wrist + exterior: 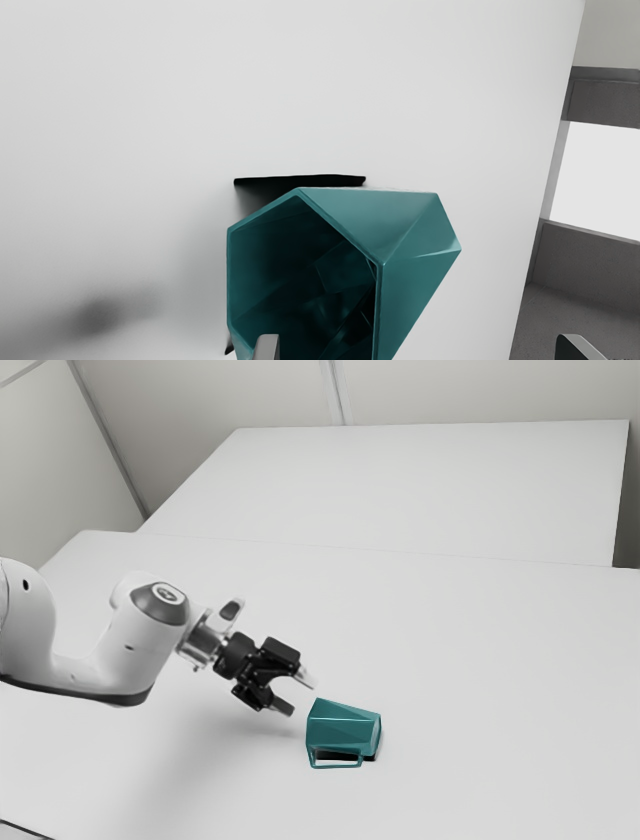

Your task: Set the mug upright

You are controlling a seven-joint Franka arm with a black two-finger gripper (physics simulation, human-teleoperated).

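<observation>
Lying on its side on the table (500, 660), the mug (343, 728) has its mouth (300, 270) towards the gripper (296, 694), which hangs near it, wide open and empty. Closing off-centre could roll the mug away, since one finger (267, 348) lines up with the mouth. The wrist view looks into the mouth; the exterior view gives the handle (338, 766).
</observation>
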